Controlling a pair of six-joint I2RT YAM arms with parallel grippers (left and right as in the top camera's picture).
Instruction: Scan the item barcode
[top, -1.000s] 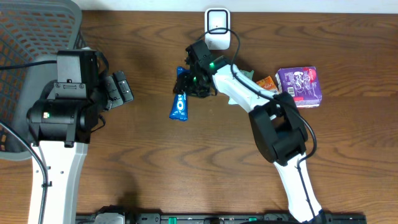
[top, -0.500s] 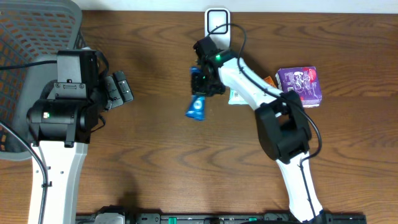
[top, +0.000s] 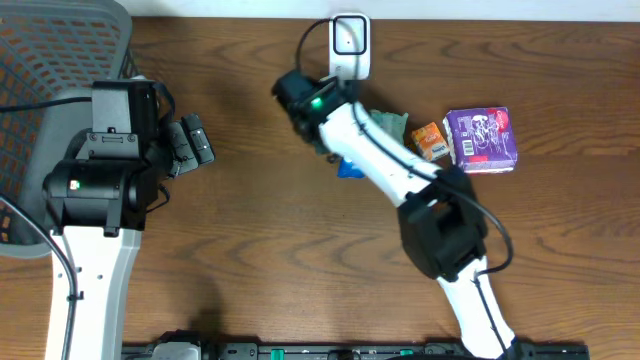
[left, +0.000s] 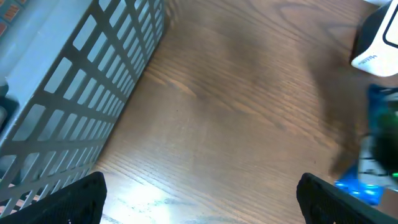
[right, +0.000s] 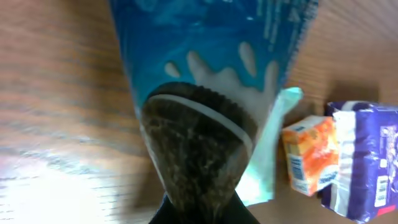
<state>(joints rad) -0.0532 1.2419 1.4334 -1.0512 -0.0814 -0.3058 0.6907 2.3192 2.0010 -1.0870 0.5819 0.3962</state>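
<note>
The item, a blue snack packet (right: 211, 74) with a cookie picture, fills the right wrist view, pinched at its lower end by my right gripper (right: 199, 208), which is shut on it. From overhead only a blue corner of the packet (top: 350, 165) shows under the right arm, and the right gripper (top: 322, 135) sits just below the white scanner (top: 349, 45) at the table's back edge. My left gripper (top: 195, 140) hangs open and empty well to the left. In the left wrist view the left gripper (left: 211, 211) is over bare wood, with the packet (left: 373, 149) blurred at the right.
A grey mesh basket (top: 50, 60) stands at the far left, close to the left arm. Right of the scanner lie a green packet (top: 385, 122), a small orange box (top: 430, 138) and a purple box (top: 482, 138).
My right gripper closed on the blue packet and carried it right, from beside the arm to underneath it, while the wrist swung left below the scanner. The left arm stayed still.
</note>
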